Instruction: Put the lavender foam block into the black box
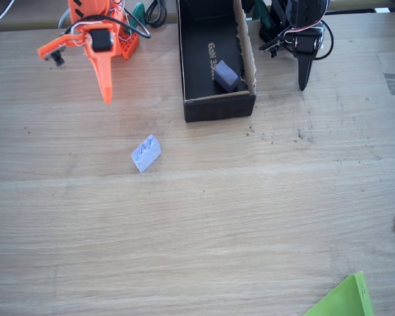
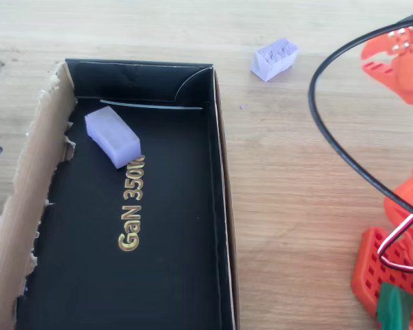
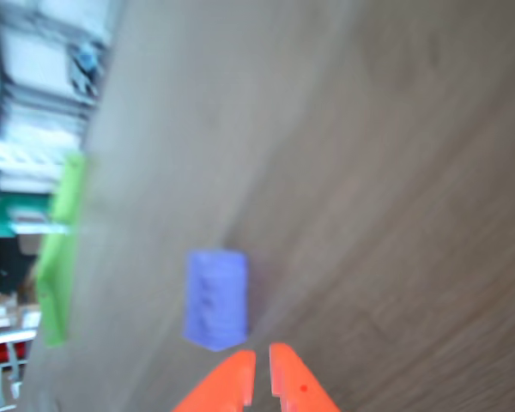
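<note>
We see our fingers (image 3: 259,378) nearly closed and empty, the lavender foam block (image 3: 215,298) just ahead, slightly left in the wrist view, long axis pointing away.

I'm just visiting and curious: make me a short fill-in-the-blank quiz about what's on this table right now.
1. The lavender block lies on the ____, outside the black box.
2. Inside the box sits a darker ____ block.
3. The lettering on the box floor is coloured ____.
4. The gripper is coloured ____, with its fingers nearly together and holding nothing.

Missing words: table; grey-purple; gold; orange
</note>
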{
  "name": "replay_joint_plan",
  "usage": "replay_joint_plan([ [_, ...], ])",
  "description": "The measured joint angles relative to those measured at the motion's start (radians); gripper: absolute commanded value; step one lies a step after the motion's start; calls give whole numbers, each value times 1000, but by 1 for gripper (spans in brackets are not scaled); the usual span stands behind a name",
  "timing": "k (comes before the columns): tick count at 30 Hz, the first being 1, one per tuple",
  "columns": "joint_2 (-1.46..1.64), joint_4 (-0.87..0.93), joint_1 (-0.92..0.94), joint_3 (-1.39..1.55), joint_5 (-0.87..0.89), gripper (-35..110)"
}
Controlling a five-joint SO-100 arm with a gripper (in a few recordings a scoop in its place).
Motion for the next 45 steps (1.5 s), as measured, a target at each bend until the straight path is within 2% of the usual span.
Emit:
replay_joint_plan([
  [5,-121,106,-31,-199,37,0],
  [14,-884,330,-55,-927,110,0],
  [18,-1120,422,-91,-1170,100,0],
  [27,-1201,437,-127,-1253,12,0],
  [30,-1232,437,-138,-1270,-18,5],
  [34,-1289,486,-163,-1315,-23,2],
  [45,-1546,815,-233,-1637,89,0],
])
